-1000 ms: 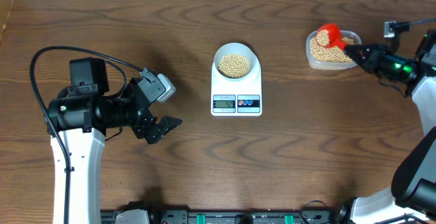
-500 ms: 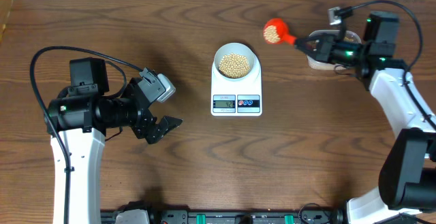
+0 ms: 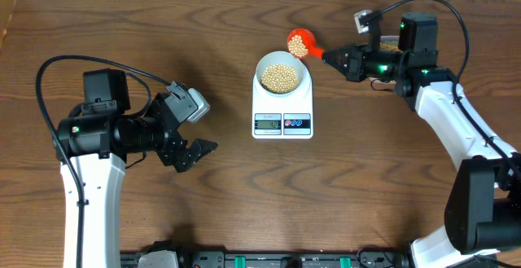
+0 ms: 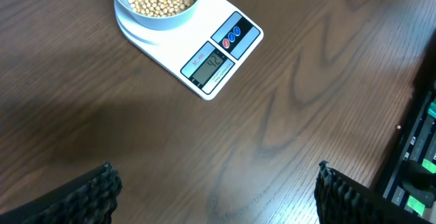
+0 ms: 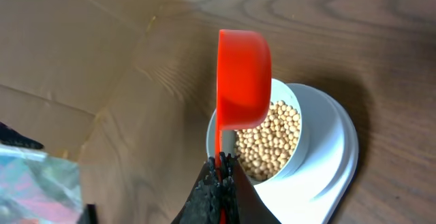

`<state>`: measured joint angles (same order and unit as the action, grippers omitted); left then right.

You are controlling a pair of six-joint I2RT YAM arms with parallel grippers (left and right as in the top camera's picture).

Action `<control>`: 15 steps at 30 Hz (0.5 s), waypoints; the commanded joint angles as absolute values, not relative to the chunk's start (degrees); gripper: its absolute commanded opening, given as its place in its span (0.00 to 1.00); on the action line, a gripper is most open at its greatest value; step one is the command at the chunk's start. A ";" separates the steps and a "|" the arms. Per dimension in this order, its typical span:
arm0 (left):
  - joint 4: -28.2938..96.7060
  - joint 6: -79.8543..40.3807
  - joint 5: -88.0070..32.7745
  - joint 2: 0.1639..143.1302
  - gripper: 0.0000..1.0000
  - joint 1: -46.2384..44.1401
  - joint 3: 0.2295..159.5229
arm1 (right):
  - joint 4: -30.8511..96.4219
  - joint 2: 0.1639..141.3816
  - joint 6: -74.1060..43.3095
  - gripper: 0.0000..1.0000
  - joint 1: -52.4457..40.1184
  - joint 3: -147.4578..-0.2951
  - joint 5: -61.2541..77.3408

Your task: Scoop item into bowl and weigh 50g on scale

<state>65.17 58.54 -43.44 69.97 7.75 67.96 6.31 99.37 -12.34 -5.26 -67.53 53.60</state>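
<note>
At the weigh station, the R jaws are pinching shut on the thin handle of a red scoop (image 3: pixel 299 43) and holding it straight out ahead of their tips, cup up & loaded. Just past the cup, further out from the R jaws, a pale bowl (image 3: pixel 304 76) is sitting on the white scale (image 3: pixel 282 105), filled w/ tan beans (image 3: pixel 280 76). More of the same are riding in the scoop.

From overhead, the cup is hanging by the bowl's rim on the side nearest the R jaws. Whether cup & rim are touching can't be told. In the R wrist view the cup is showing side-on, above & partly overlapping the bowl's far edge, w/ the scale's platform spreading out beneath.

Across the wood table (image 3: pixel 366 186), the L jaws are standing wide apart & gripping nothing. Their two black fingertips (image 4: pixel 88 193) are framing the lower corners of the L wrist view. The scale is lying well ahead of the L jaws, roughly in line w/ the gap between them, bowl at its far end. Its grey display (image 4: pixel 208 62) & three round buttons (image 4: pixel 233 35) are facing back toward the L jaws. The digits read 42.
</note>
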 commanded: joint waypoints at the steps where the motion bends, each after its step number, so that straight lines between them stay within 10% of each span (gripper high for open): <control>1: 65.34 59.31 -44.34 69.60 0.93 7.64 69.49 | 7.22 99.77 -2.81 0.01 -6.48 -67.48 52.58; 15: 65.34 59.31 -44.34 69.60 0.93 7.64 69.49 | 8.56 99.77 6.52 0.01 -8.47 -67.48 50.92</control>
<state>65.17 58.54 -43.42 69.97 7.75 67.96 8.73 99.39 4.10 -8.12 -67.53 50.72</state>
